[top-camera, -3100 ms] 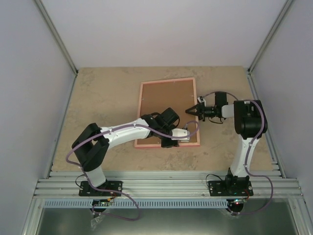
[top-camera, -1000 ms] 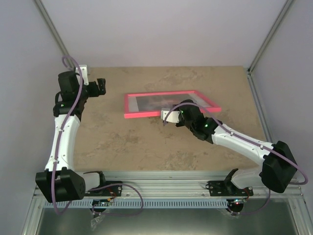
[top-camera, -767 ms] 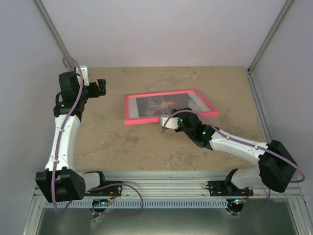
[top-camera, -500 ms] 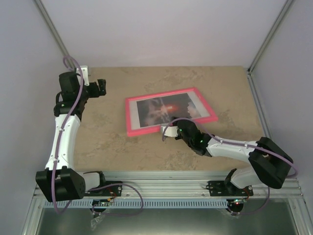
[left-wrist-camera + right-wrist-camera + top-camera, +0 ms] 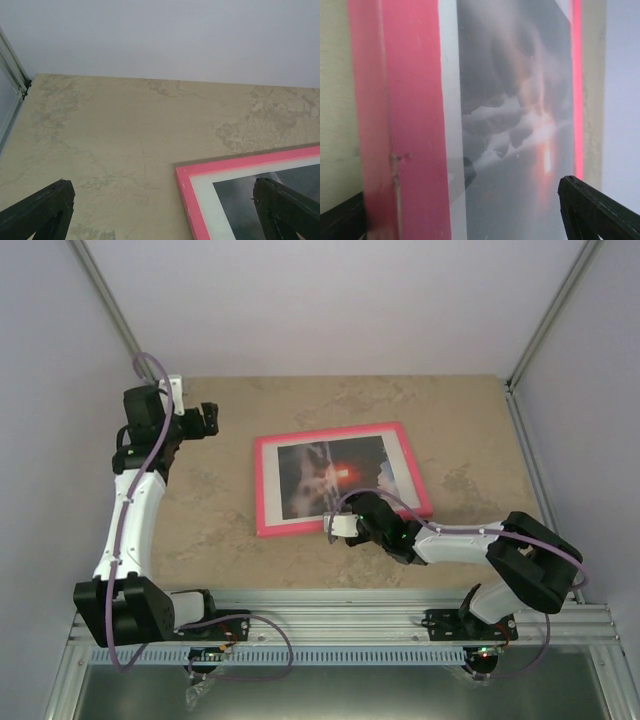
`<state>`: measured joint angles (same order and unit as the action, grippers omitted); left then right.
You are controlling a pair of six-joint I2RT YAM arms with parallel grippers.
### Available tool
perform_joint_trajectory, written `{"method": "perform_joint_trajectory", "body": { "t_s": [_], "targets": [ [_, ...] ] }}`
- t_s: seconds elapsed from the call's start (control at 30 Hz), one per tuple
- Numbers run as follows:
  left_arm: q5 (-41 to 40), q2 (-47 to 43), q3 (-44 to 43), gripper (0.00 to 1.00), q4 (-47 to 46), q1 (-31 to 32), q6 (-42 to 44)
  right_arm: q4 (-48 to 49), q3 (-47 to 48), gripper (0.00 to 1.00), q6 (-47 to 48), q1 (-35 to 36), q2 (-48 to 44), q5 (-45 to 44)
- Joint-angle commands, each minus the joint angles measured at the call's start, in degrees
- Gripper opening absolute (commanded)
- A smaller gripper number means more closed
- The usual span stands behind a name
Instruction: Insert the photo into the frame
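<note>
Now, over on the left, the left arm (image 5: 130,510) stands tall beside the side wall. The left jaws are spread wide with nothing between them, hovering above the far-left corner of the worktop (image 5: 215,540), well apart from the job. Moving across, there's a broad bare stretch, then the frame (image 5: 263,485), face up around the middle, its near edge still raised off the table and dropping, and skewed a touch against the worktop's edges. The photo (image 5: 345,470) sits inside it, white border showing within the pink and red glow at centre, so the placing looks as good as done to me. At the frame's near edge are the right jaws, low down and apart, gripping nothing in the wrist view, though whether a tip touches the pink I cannot tell. The right arm (image 5: 465,540) lies stretched low along the near side, its forearm just beside the frame's near-right corner. There's the danger: pull back carelessly and a tip or that forearm could snag the edge, dragging the frame askew or tipping it up and unseating the photo. Backing out gently toward the near side first looks safest. Room? Plenty to the left and toward the back wall (image 5: 330,320), a fair band on the right, but the near strip before the metal rail (image 5: 340,605) is tight and crowded by the arm.
</note>
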<state>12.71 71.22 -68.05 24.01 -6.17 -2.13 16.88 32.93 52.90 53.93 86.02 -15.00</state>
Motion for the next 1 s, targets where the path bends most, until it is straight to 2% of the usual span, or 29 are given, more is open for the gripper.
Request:
{"method": "perform_joint_trajectory", "body": {
  "t_s": [0.0,0.17,0.37,0.53,0.77,0.97],
  "targets": [
    [0.9,1.0,0.5,0.99,-1.2,-0.4,0.5,-4.2,1.9,0.86,-2.7,0.5,-0.6,8.2],
    [2.5,2.2,0.3,0.99,-0.7,-0.4,1.1,-14.3,3.3,0.97,-2.4,0.5,-3.3,14.7],
    [4.7,4.1,0.4,0.99,-0.5,-0.4,2.0,-28.3,7.6,0.98,-3.6,-1.7,-7.4,26.1],
    [7.0,7.5,-0.4,0.99,0.9,-0.4,5.1,-35.6,12.5,0.98,-7.8,-10.5,-9.2,32.8],
    [11.6,16.2,-3.2,0.99,4.7,0.4,8.9,-47.5,19.7,0.98,-10.7,-26.9,-9.7,43.5],
    [9.7,16.4,3.6,0.99,4.4,7.2,15.6,-50.7,24.8,0.98,-10.1,-39.8,-3.2,47.8]
  ]
}}
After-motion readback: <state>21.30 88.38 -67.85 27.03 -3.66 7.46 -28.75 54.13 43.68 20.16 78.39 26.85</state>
